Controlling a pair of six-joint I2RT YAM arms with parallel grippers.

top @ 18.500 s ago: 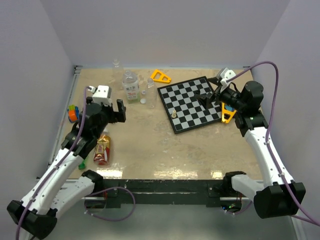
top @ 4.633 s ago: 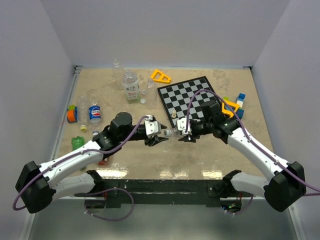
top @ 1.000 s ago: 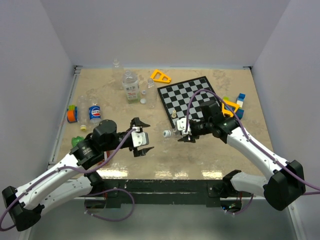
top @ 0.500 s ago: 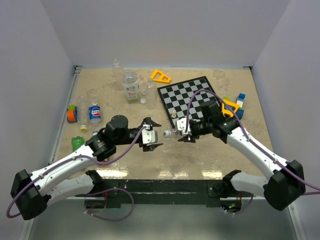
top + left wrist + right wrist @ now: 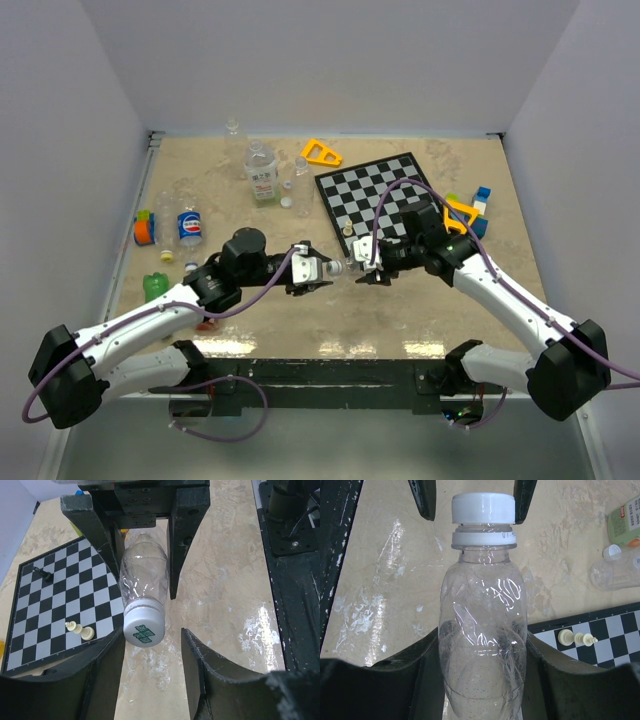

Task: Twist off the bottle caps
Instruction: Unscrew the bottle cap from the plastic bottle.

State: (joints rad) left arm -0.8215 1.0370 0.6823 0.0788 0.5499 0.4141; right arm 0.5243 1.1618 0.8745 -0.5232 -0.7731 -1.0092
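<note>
Two arms meet over the middle of the table [image 5: 420, 310]. From above, the right gripper [image 5: 362, 262] holds a clear bottle [image 5: 348, 264] on its side, off the table. Its white cap [image 5: 335, 267] points at the left gripper [image 5: 322, 270]. Farther back stands a labelled bottle [image 5: 261, 178]. A cola bottle [image 5: 189, 226] and a green bottle [image 5: 155, 287] are near the left edge. A chessboard [image 5: 385, 205] lies just beyond the grippers.

Left wrist view: the cap faces the camera, green print on its top, between the left fingers [image 5: 107, 655]. They are drawn in narrow around it. One looks to touch the cap, but a strip of table shows beside the other, so a firm pinch cannot be told. The bottle looks empty. Farther along, the right fingers [image 5: 187, 530] clamp its body on both sides.

Right wrist view: the bottle fills the middle, see-through, with nothing inside, its body wedged between the right fingers. The cap is on, seated above a white ring. The left fingertips [image 5: 422, 500] flank the cap. One pale chess piece stands on the chessboard at the right.
</note>
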